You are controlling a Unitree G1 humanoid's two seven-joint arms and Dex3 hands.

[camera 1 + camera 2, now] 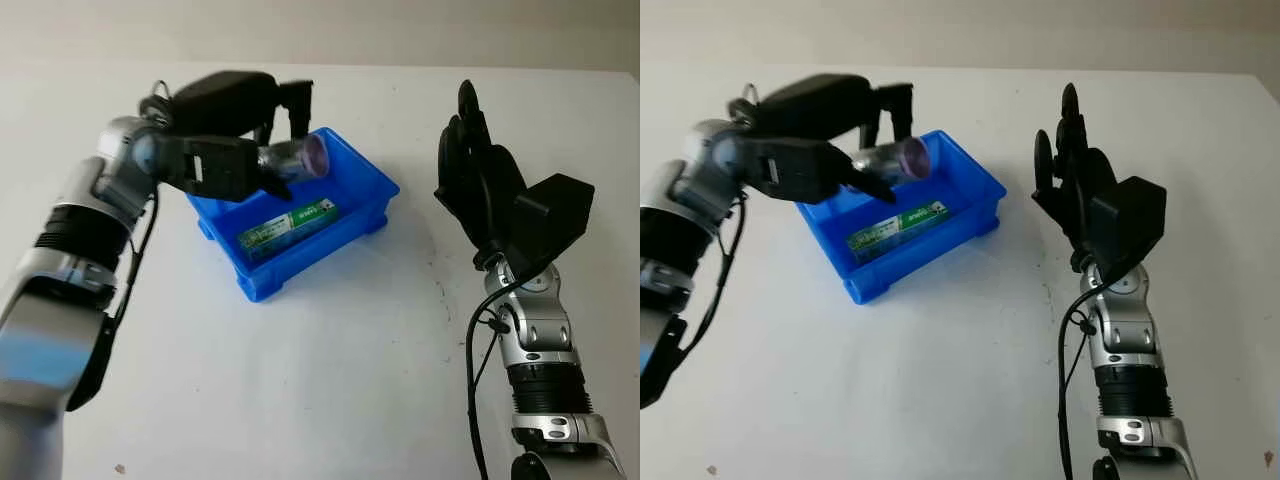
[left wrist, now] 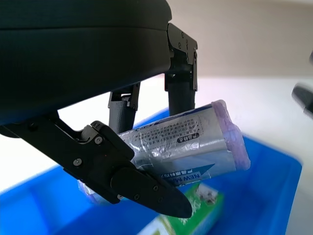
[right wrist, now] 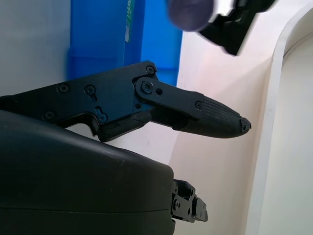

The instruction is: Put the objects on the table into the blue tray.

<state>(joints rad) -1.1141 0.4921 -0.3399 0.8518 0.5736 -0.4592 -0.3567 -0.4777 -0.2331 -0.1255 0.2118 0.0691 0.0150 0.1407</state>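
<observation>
A white bench (image 1: 320, 380) filled the frame from the bottom edge up to a pale wall along the top; left of centre, in the upper half, sat the blue tray (image 1: 372, 172), turned at an angle to the bench edge; inside it lay a green box (image 1: 288, 226) with white lettering, stretched along the tray floor near the front wall; the left robot hand (image 1: 262, 135) reached in from the upper left and hung over the tray's back half, its black fingers (image 2: 180, 73) curled around a silver roll with purple ends (image 1: 298, 158); the roll was held on its side above the tray, clear of the green box below it, one purple end facing the right of the frame; in the left wrist view the roll (image 2: 186, 144) was pinched between a lower finger and the two upper ones, printed text showing on its wrapper, the tray's blue wall behind it; the right robot hand (image 1: 478, 165) stood in the right half of the frame, raised above the bench and well apart from the tray, open and holding nothing
</observation>
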